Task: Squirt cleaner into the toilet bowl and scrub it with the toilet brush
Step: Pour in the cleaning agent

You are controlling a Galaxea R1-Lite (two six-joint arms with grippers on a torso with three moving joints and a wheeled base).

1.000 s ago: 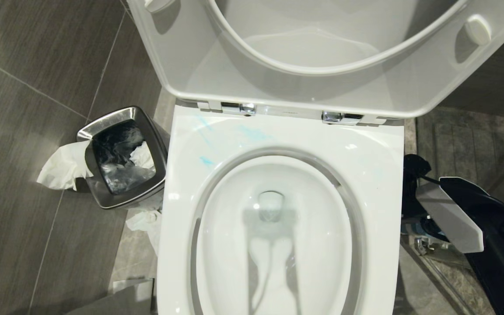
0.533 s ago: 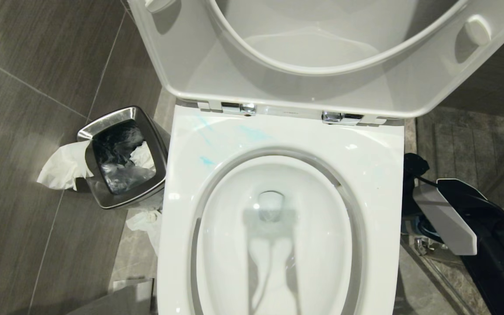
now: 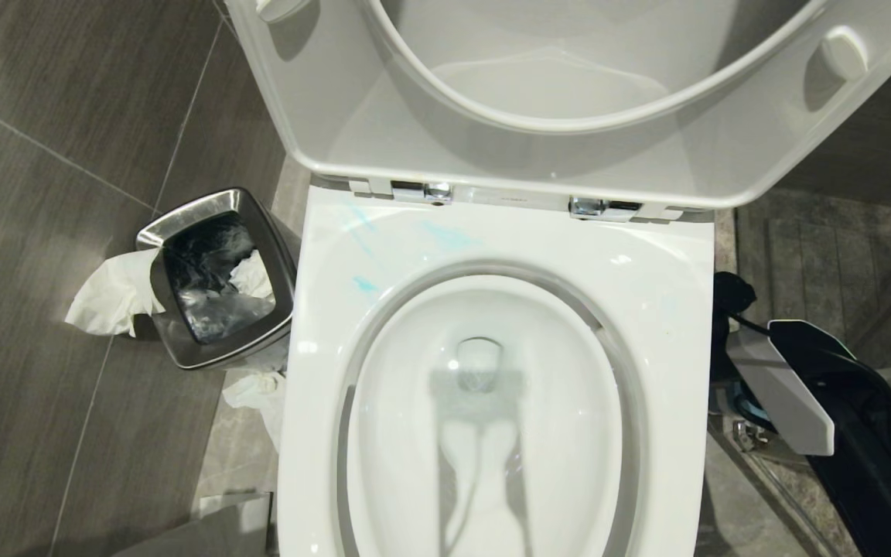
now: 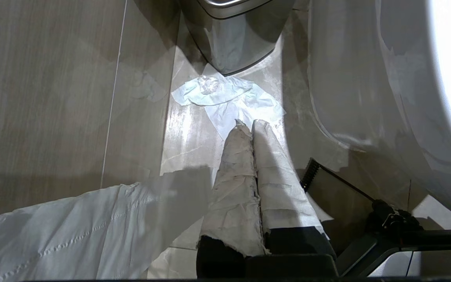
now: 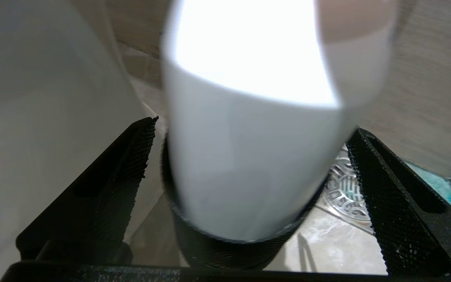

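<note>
A: Your right arm (image 3: 840, 402) has slid lower beside the bowl (image 3: 492, 255). Claw?
B: Right gripper (image 5: 249, 164) gapes around a white cylinder (image 5: 249, 156); left gripper (image 4: 255, 129) is closed. Bin (image 3: 213, 278) and tissue (image 3: 109, 298) crowd your left.

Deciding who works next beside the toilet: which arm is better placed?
Right. The right gripper, jaws open, straddles a blurred white object beside the toilet bowl; the left gripper hangs shut over tissue near the bin.

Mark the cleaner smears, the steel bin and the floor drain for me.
cleaner (image 3: 366, 285): head view, blue smear on the toilet rim's back left.
steel bin (image 3: 153, 229): head view, its left rim.
floor drain (image 5: 347, 192): right wrist view, its patterned metal grate.
</note>
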